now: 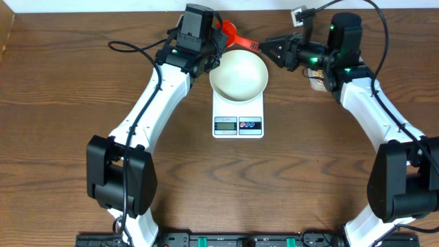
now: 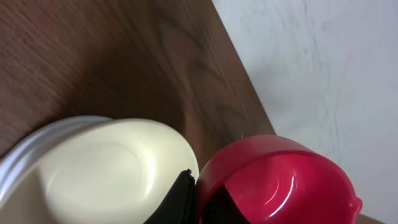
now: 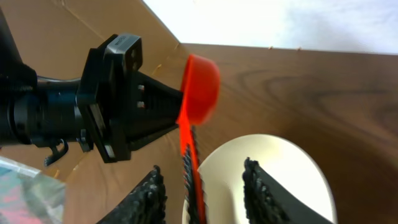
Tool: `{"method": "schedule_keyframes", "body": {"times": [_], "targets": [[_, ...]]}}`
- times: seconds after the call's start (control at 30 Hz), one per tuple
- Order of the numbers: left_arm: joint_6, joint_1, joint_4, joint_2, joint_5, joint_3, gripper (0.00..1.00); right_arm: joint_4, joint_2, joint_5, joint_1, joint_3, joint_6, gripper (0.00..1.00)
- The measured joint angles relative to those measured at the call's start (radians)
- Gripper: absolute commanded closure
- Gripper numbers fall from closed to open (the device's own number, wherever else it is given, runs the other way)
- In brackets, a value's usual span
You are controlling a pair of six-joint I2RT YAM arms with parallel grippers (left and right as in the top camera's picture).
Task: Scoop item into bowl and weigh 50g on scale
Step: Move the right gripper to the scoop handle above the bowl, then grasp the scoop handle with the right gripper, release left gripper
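Note:
The white bowl (image 1: 239, 74) stands on the white scale (image 1: 238, 125) and looks empty; it also shows in the left wrist view (image 2: 99, 168) and the right wrist view (image 3: 273, 168). A red scoop (image 1: 228, 31) hangs over the bowl's far rim. My left gripper (image 1: 209, 49) is shut on the wall of the scoop's cup (image 2: 280, 180). My right gripper (image 3: 202, 186) is open, with one finger on each side of the scoop's handle (image 3: 188, 155); the overhead view shows it (image 1: 269, 48) at the handle's end. Some beans are in view under the right arm.
A clear container of tan beans (image 1: 317, 84) lies under the right arm, mostly hidden. A clear plastic thing (image 3: 25, 193) shows at the lower left of the right wrist view. The table's far edge and a white wall (image 2: 323, 68) are just behind the bowl.

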Motion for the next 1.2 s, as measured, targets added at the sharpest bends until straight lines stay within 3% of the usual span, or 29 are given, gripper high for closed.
{"method": "schedule_keyframes", "body": {"times": [0.23,1.03,1.2], "targets": [[0.000,-0.029,0.002,0.000,0.000,0.000,0.92,0.000,0.000,0.019,0.013,0.000,0.051,0.74],[-0.005,-0.045,0.015,0.000,0.015,0.000,0.93,-0.026,0.000,0.032,0.013,0.000,0.087,0.80],[-0.005,-0.050,0.018,0.000,0.015,0.000,0.93,-0.026,0.000,0.032,0.013,0.000,0.091,0.87]]}}
